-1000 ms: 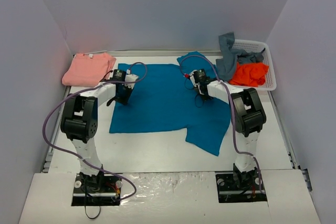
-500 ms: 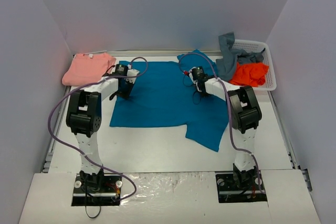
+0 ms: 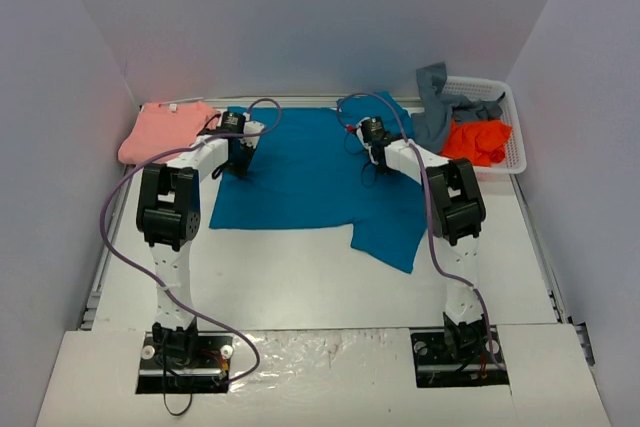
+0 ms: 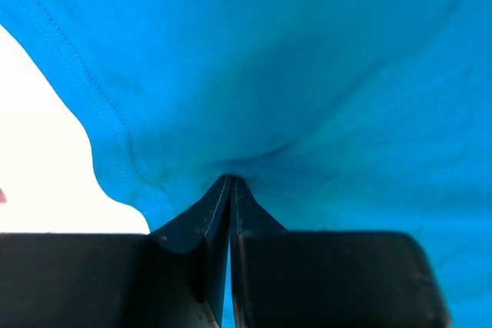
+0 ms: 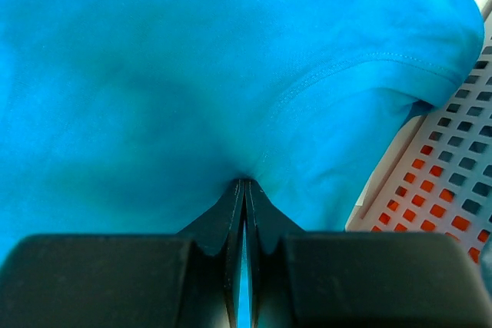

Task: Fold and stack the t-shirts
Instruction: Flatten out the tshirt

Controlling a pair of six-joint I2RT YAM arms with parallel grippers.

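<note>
The teal-blue t-shirt (image 3: pixel 310 182) lies spread flat mid-table, one sleeve trailing toward the near right. My left gripper (image 3: pixel 240 153) is shut on its far-left part, and the cloth puckers at the tips (image 4: pixel 231 180). My right gripper (image 3: pixel 373 147) is shut on its far-right part, pinching a fold near a stitched hem (image 5: pixel 246 182). A salmon-pink t-shirt (image 3: pixel 168 130) rests folded at the far left. A bright orange t-shirt (image 3: pixel 477 142) and a grey-blue t-shirt (image 3: pixel 440 112) lie crumpled in the basket.
The white lattice basket (image 3: pixel 517 132) stands at the far right, and its wall (image 5: pixel 438 190) shows close beside the right gripper. Grey walls close in the table on three sides. Purple cables loop from both arms. Bare white table (image 4: pixel 38 151) shows left of the left gripper.
Both grippers have moved toward the far wall, still shut on the teal-blue t-shirt. The shirt has slid back with them, and its near edge now lies farther from the arm bases.
</note>
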